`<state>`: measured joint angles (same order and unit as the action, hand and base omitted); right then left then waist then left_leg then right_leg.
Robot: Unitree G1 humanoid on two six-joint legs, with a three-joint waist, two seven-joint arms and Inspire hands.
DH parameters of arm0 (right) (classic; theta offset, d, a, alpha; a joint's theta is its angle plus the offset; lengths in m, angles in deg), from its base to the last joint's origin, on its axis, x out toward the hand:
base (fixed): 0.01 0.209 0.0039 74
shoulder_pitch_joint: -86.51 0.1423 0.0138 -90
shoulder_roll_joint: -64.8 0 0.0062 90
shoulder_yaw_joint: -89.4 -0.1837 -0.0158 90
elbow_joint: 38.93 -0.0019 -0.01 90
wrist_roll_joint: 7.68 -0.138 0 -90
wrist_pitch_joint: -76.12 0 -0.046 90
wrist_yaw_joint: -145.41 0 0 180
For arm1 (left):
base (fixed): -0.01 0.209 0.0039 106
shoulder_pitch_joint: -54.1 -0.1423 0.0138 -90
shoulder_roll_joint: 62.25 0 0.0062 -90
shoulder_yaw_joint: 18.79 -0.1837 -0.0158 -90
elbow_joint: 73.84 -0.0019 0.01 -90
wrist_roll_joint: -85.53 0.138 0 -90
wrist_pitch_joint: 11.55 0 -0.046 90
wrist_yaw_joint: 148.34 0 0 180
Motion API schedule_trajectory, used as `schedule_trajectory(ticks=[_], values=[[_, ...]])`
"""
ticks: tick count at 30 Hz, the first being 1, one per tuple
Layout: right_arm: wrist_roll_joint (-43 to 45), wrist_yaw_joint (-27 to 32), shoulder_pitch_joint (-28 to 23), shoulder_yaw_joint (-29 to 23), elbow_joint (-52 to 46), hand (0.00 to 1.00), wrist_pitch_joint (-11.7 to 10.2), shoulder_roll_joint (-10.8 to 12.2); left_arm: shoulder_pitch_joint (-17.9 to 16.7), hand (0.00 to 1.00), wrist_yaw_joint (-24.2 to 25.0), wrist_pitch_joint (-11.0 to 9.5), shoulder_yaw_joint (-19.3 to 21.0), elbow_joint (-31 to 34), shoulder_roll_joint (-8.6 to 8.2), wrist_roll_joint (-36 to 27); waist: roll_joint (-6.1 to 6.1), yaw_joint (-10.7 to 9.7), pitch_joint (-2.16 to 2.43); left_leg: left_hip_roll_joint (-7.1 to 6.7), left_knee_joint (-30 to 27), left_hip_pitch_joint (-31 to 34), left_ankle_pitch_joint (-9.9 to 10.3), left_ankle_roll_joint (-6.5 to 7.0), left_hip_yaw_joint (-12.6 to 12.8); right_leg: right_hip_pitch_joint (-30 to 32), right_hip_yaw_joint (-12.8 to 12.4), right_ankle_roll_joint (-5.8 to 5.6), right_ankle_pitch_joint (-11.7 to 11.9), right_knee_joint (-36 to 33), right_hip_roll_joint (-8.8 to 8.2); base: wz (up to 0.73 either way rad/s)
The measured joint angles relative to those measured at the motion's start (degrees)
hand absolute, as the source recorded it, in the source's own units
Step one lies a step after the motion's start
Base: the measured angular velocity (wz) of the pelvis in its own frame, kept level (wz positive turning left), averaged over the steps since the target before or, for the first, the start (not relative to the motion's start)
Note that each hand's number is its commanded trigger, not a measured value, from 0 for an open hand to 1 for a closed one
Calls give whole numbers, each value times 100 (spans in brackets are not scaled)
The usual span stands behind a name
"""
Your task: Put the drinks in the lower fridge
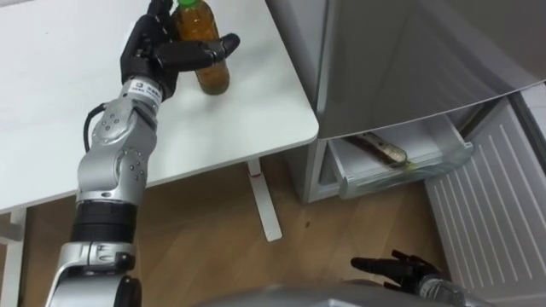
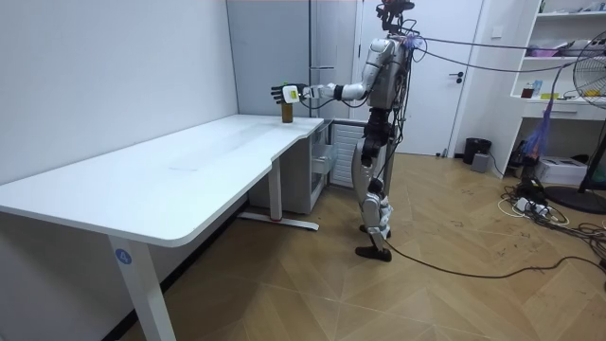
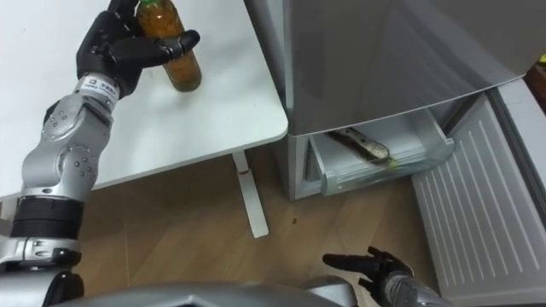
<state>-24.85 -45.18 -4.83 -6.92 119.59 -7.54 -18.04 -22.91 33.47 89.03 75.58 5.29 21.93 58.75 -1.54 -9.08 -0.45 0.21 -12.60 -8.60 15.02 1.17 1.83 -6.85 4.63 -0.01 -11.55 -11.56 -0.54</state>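
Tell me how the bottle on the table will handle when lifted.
The bottle looks nearly full of amber drink, likely heavy for its size. It stands tall and narrow on the table, so a nudge could tip it. Its smooth wall may slip in the left robot hand open beside it.

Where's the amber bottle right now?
Upper left of the left eye view: the bottle stands upright on the white table, near its right edge, with the left hand open beside it.
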Motion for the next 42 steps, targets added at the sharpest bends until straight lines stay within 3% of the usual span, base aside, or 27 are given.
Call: schedule_trajectory(ticks=[12, 18, 33, 42], values=[[111, -19, 30, 17, -229, 0, 1, 1, 158, 100, 110, 102, -25, -226, 194, 30, -1, -3, 1, 7, -6, 99, -1, 1, 46, 130, -46, 0, 0, -18, 5, -2], [103, -69, 38, 14, -365, 0, 3, -3, 237, 100, 166, 317, -29, -256, 228, 94, -8, -2, 8, 5, -1, 192, -1, 1, 41, 189, -61, 5, 10, -8, 5, -1], [133, -101, 113, 6, -342, 0, 3, -6, 323, 100, 161, 449, -38, -212, 237, 507, -111, -25, 19, 4, 97, 131, -2, 0, -59, 93, -34, 5, 28, 128, 14, 0], [157, -77, 241, 2, 92, 0, -63, -1, 320, 100, 236, 498, -100, 825, 241, 734, -115, -4, 12, 8, 133, 79, -2, 0, -135, 0, 16, 3, 35, 222, 22, 2]])
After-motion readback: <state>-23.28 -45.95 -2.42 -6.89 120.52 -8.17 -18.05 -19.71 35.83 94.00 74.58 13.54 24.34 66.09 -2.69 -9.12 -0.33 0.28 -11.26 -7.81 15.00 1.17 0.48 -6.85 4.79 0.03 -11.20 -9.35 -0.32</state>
